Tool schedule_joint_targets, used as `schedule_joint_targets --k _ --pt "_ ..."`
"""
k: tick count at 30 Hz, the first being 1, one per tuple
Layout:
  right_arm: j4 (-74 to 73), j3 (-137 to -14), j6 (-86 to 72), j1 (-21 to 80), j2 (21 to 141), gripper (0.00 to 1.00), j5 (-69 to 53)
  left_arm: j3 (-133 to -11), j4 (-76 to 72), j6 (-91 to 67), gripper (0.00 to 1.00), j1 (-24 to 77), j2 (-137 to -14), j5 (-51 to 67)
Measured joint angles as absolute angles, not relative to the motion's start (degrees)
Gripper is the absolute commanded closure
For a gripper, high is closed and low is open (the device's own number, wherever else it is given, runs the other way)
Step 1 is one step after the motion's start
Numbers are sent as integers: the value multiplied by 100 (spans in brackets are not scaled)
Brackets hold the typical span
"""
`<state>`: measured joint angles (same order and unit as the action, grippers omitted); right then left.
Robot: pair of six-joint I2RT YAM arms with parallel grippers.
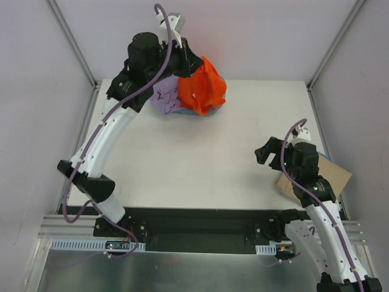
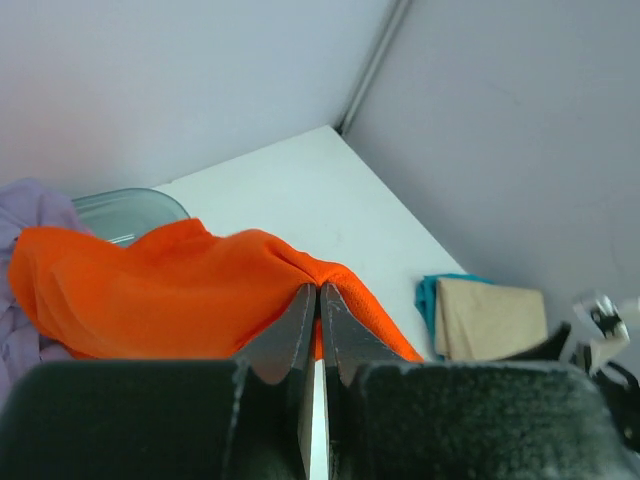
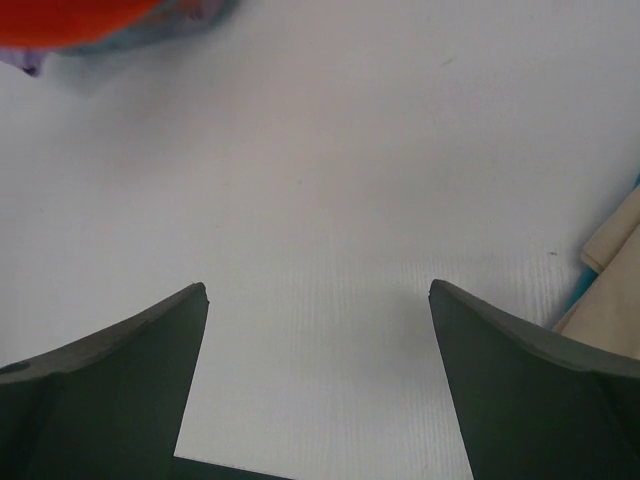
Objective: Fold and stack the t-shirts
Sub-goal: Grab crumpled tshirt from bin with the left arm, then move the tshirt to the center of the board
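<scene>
The orange-red t-shirt (image 1: 203,87) hangs bunched at the back of the table, lifted above the teal tub (image 1: 200,112). My left gripper (image 1: 187,61) is shut on a fold of it; the left wrist view shows the fingertips pinching the orange cloth (image 2: 160,290). The lavender-purple t-shirt (image 1: 165,98) lies crumpled beside it, partly in the tub, and shows at the left edge of the left wrist view (image 2: 25,215). No pink t-shirt is in view. My right gripper (image 1: 265,152) is open and empty over the bare table at the right (image 3: 318,290).
A folded tan t-shirt (image 1: 322,176) lies at the table's right edge under the right arm, with teal beneath it (image 2: 428,300). The tub's rim (image 2: 130,208) shows behind the orange cloth. Walls and metal frame posts surround the white table (image 1: 200,158).
</scene>
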<state>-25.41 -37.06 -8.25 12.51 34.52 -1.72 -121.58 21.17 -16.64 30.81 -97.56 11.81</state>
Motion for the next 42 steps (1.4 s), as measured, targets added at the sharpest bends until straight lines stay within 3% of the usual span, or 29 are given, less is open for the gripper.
schedule_joint_targets --k 8,18,24,33,42 --pt "-2757 -4554 -1518 1253 3100 3 -239 -11174 2180 -1767 100 3256 -8093 1146" --pt "-3085 -4565 -1796 1253 3776 4 -978 -10683 2237 -2499 100 3312 -7776 2550" --pt "-3065 -4539 -1846 1253 3607 3 -1247 -10053 2322 -2792 100 3485 -7465 3277" --pt "-3083 -4532 -1857 1253 3496 3 -1284 -9094 2327 -2827 100 3854 -6401 3406" --pt "-3074 -4532 -1922 1253 3260 3 -1444 -8423 2209 -2757 100 4344 -6340 2781"
